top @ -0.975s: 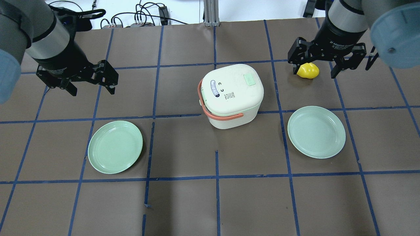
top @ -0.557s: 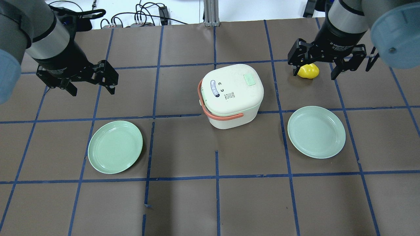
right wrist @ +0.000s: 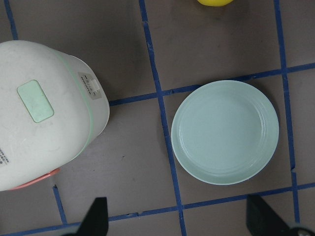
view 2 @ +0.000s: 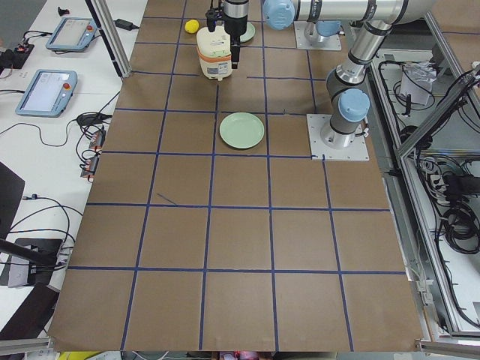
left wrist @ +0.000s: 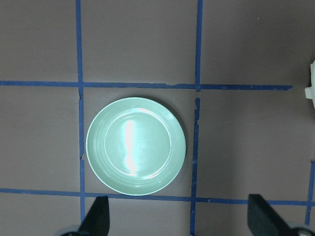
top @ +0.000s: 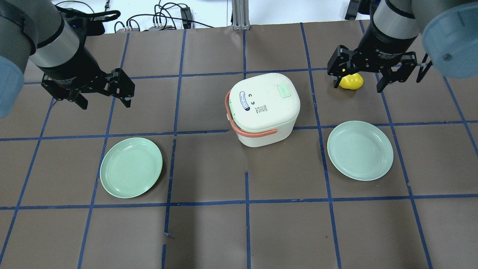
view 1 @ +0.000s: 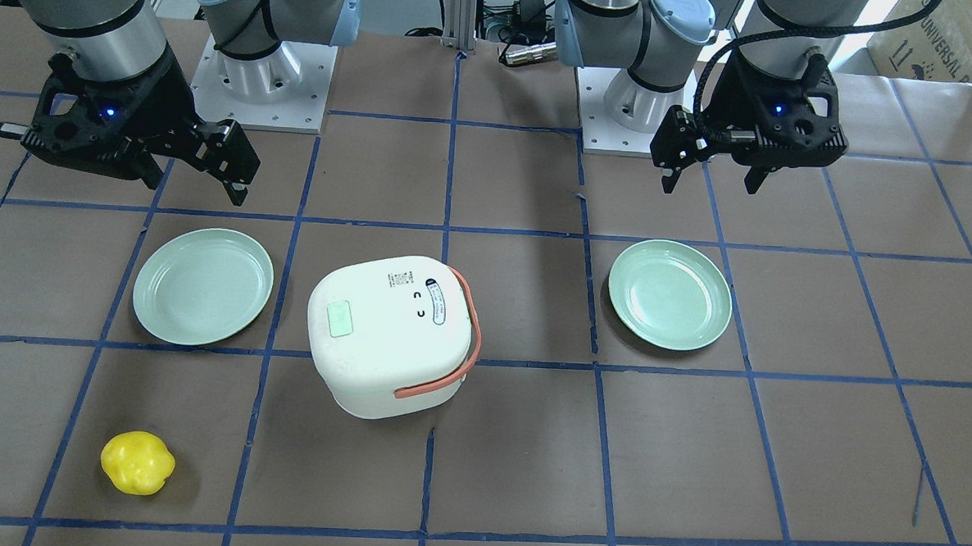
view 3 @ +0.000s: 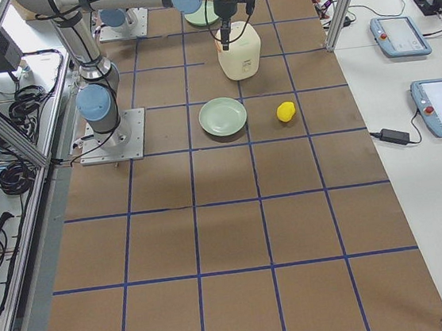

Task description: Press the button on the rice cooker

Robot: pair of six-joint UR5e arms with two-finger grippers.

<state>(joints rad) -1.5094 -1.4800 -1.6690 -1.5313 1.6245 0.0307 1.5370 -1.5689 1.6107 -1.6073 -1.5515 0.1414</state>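
**Overhead exterior.** The left gripper [top: 105,104] and the right gripper [top: 356,84] hang above the table [top: 209,231]. Each has its jaws spread wide and holds nothing. The rice cooker [top: 263,112] stands upright between them, nearer the right gripper and on that gripper's left, and neither gripper touches it. Its pale green button [top: 284,90] sits on the closed lid, at the edge closest to the right gripper. The coral handle [top: 254,131] lies folded down on the side toward the left gripper. The left plate [top: 131,167] and the right plate [top: 360,150] each lie roughly beneath the gripper on their side. A yellow lumpy object [top: 351,82] shows in line with the right gripper.

**Exterior front-facing.** The yellow lumpy object rests on the table well apart from the right gripper, beyond it and away from the robot.

**Exterior left and exterior right.** Both grippers appear too small to judge their jaws. The rice cooker stands just beside them.

**Left wrist-mounted.** The left plate lies ahead of the parted fingertips [left wrist: 96,219]. A sliver of the rice cooker shows at the right edge.

**Right wrist-mounted.** The button and lid lie to the left of the parted fingers, and the right plate lies ahead of them.
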